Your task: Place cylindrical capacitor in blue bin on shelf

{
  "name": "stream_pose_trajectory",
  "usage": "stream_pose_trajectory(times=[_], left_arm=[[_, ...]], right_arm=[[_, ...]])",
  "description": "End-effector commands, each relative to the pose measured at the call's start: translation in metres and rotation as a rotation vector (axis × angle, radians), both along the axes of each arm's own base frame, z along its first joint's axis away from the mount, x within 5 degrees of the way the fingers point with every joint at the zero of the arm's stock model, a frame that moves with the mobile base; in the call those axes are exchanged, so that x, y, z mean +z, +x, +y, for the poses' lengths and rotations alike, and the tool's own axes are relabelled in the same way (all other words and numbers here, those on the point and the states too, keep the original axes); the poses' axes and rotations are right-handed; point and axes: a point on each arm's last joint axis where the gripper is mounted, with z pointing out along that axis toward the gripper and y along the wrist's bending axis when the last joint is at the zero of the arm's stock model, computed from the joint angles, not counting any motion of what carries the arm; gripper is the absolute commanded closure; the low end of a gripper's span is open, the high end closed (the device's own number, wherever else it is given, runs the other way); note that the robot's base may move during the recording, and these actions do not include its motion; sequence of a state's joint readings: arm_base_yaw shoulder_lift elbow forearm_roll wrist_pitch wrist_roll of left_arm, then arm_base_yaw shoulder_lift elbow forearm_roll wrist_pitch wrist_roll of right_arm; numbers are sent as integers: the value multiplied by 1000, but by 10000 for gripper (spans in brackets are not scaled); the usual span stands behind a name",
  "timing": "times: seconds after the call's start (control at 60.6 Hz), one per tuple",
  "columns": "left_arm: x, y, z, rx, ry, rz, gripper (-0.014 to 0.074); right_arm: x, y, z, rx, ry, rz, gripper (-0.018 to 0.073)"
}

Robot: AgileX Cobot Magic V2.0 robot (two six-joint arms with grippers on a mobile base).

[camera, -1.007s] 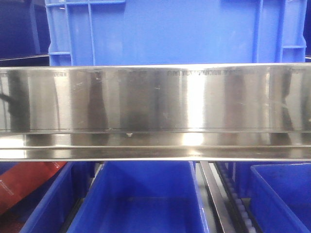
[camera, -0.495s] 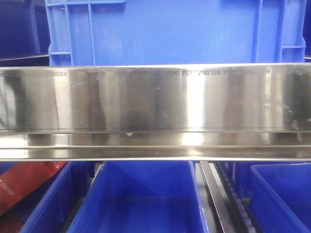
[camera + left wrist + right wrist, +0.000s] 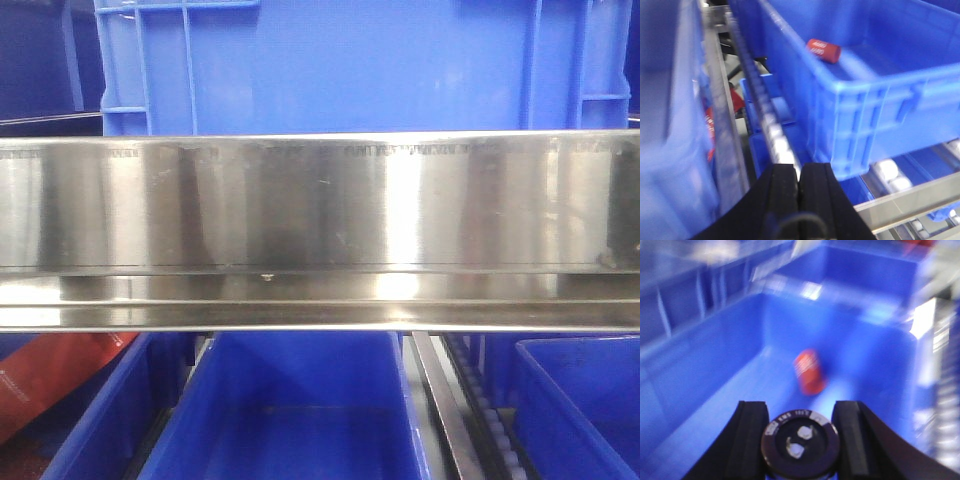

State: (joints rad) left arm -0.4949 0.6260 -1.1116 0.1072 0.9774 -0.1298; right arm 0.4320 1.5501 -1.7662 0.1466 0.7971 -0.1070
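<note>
In the right wrist view my right gripper (image 3: 800,416) is shut on the cylindrical capacitor (image 3: 800,444), a stubby dark cylinder with a lighter ring and two metal terminals on its flat top. It hangs over the inside of a blue bin (image 3: 715,385) that holds a red cylinder (image 3: 810,371). In the left wrist view my left gripper (image 3: 799,169) is shut and empty, beside a blue bin (image 3: 875,105) holding a red cylinder (image 3: 823,50). The shelf's shiny steel front rail (image 3: 320,210) fills the front view, where neither gripper shows.
A large blue crate (image 3: 360,65) stands on the tier above the rail. Blue bins (image 3: 290,410) sit below it, and one at the left holds something red (image 3: 50,375). Roller tracks (image 3: 772,135) and steel dividers (image 3: 440,410) run between the bins.
Only the dark reflections on the steel rail have shifted: the one at the left edge is gone and one has grown at the right edge. Bins have not moved.
</note>
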Motion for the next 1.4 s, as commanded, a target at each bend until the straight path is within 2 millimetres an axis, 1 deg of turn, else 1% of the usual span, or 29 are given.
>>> stream_pose_trajectory(times=[0.0,0.05,0.116,0.149,0.198,0.281,0.314,0.363,0.479,0.545,0.611,0.694,0.71,0.76,0.842,0.908,1.04,1.09,1.106,1.139,1.156,1.189,1.206,1.239,1.387], left_arm=[[1,-8,5,7,-28,-39,708],[2,-11,6,7,-33,-47,708],[2,-12,7,7,-34,-49,708],[2,-12,7,7,-33,-47,708],[1,-12,7,5,-34,-42,708],[1,-13,6,1,-40,-39,708],[1,-13,6,1,-40,-39,708],[1,-13,6,1,-40,-39,708],[1,-13,6,1,-40,-39,708],[1,-13,6,1,-40,-39,708],[1,-12,6,2,-40,-41,708],[2,-12,6,4,-37,-44,708],[2,-12,6,3,-39,-47,708],[2,-12,6,4,-40,-53,708],[3,-11,6,7,-39,-64,708],[3,-11,7,11,-34,-73,708],[4,-10,8,22,-21,-92,708],[4,-9,8,27,-14,-96,708],[3,-9,9,29,-10,-96,708],[3,-8,9,33,-4,-97,708],[2,-8,9,32,-3,-95,708],[0,-7,8,32,0,-91,708],[0,-7,8,31,-1,-92,708],[-1,-6,8,31,0,-93,708],[-14,0,4,27,15,-70,708]], right_arm=[[-19,23,12,11,-18,56,557],[-31,33,17,12,-34,90,543],[-44,43,22,14,-53,130,469],[-51,46,23,16,-63,153,397],[-59,51,26,18,-78,183,249],[-63,52,26,20,-87,201,54],[-63,51,26,21,-89,206,8],[-60,50,25,20,-87,201,-10],[-51,43,22,20,-79,183,33],[-39,35,18,20,-67,156,104],[-26,26,14,20,-52,122,202],[-8,11,7,21,-32,78,351],[-4,8,5,20,-31,70,394],[8,-6,-1,20,-24,44,493],[20,-28,-12,18,-12,8,643],[23,-42,-19,13,-7,-12,720],[21,-80,-37,2,24,-70,718],[19,-97,-45,-3,42,-105,718],[14,-100,-47,-5,40,-100,718],[13,-111,-52,-8,52,-123,718],[7,-117,-55,-9,51,-120,718],[5,-127,-60,-12,62,-142,718],[0,-131,-62,-14,61,-138,718],[-2,-141,-67,-17,73,-161,718],[-30,-183,-87,-31,113,-238,718]])
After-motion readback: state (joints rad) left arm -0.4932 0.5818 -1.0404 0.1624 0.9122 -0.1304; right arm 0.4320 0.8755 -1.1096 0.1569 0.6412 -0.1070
